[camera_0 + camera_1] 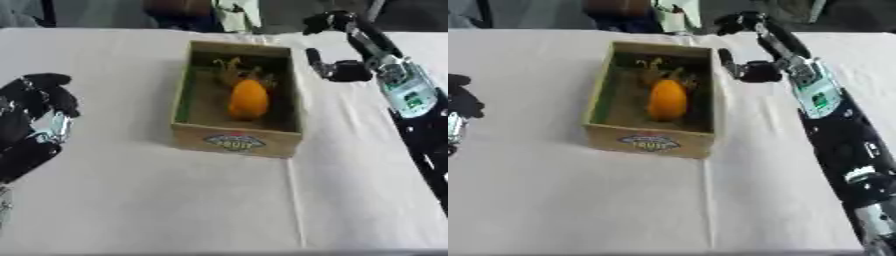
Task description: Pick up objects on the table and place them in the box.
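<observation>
Box (236,142): near table (131,200) far edge, holds 1 orange fruit (248,99). Right hand (337,47): beside box, released, empty. Left hand (35,107): left edge, relaxed, empty.

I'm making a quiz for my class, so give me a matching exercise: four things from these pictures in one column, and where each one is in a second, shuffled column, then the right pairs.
Things:
1. orange fruit
2. cardboard box
3. left hand
4. right hand

Places:
A. raised over the table beside the box's far right corner
B. at the view's left edge, over the cloth
C. lying inside the box
D. standing mid-table on the white cloth

Pairs: 1-C, 2-D, 3-B, 4-A
</observation>
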### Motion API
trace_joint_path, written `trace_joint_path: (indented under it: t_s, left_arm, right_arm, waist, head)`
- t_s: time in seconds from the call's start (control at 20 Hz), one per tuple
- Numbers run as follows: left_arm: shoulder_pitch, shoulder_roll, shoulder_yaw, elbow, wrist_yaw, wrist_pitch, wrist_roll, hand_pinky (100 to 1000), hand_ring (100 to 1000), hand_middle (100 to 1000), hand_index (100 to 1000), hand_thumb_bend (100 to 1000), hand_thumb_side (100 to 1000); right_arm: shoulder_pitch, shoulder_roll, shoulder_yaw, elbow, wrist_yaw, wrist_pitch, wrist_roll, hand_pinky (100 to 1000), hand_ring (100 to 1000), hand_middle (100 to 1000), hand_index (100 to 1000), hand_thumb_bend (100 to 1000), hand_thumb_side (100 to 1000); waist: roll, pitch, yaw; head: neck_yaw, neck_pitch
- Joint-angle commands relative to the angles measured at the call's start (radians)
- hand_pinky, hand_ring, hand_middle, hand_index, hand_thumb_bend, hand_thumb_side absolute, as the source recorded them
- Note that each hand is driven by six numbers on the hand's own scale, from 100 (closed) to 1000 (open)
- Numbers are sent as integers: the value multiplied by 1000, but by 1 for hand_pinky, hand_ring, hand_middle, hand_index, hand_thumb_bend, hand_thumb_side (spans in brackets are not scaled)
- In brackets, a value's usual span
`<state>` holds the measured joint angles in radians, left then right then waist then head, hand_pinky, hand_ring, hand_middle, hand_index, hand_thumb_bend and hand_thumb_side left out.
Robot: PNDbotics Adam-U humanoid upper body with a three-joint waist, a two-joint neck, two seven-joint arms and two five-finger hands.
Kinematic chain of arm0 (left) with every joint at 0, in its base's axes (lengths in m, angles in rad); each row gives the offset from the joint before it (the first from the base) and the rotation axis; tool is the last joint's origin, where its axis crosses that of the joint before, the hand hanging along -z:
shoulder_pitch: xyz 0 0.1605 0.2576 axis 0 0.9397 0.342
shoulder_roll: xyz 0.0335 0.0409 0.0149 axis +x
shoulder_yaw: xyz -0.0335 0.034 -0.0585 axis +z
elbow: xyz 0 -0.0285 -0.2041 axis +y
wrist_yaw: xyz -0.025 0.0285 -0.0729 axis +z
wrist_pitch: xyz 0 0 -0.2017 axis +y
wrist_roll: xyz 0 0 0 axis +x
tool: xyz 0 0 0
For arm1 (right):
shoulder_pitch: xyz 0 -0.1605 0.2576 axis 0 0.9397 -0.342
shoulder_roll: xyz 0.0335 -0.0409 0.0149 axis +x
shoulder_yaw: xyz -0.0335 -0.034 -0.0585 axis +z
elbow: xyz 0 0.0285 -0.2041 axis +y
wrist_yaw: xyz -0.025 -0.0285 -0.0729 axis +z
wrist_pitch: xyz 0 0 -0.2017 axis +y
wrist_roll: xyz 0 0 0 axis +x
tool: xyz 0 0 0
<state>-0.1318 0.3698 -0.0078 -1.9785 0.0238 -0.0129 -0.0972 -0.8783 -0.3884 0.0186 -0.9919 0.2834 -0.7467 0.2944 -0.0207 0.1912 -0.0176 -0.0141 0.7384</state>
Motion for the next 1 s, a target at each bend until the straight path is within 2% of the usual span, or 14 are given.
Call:
trace_joint_path:
  t_s: [0.05, 0.25, 0.45, 0.75, 1.0]
  left_arm:
    - [3, 15, 22, -21, -7, 4, 19, 693, 503, 514, 743, 100, 231]
    - [16, 17, 39, -21, -12, 18, 49, 692, 504, 515, 742, 100, 235]
    - [25, 17, 50, -21, -15, 33, 73, 691, 504, 516, 741, 100, 239]
    - [37, 22, 68, -18, -18, 43, 104, 691, 511, 522, 741, 100, 239]
    - [44, 15, 78, -8, -20, 42, 119, 693, 522, 538, 742, 108, 250]
  right_arm:
    - [19, -69, -16, -125, -215, 82, 71, 744, 727, 642, 819, 100, 215]
    - [101, -117, -52, -268, -433, 197, 116, 772, 726, 634, 793, 100, 223]
    - [191, -150, -99, -385, -555, 276, 111, 783, 719, 624, 785, 100, 233]
    - [329, -174, -163, -503, -615, 333, 77, 803, 716, 620, 777, 100, 260]
    - [437, -138, -213, -572, -642, 371, 78, 761, 688, 617, 763, 100, 364]
  waist:
    - [2, -21, -12]
    - [2, -27, -37]
    - [4, -30, -57]
    - [7, -32, -77]
    - [12, -29, -94]
  head:
    - [22, 7]
    - [47, 11]
    - [65, 13]
    - [86, 15]
    - [100, 17]
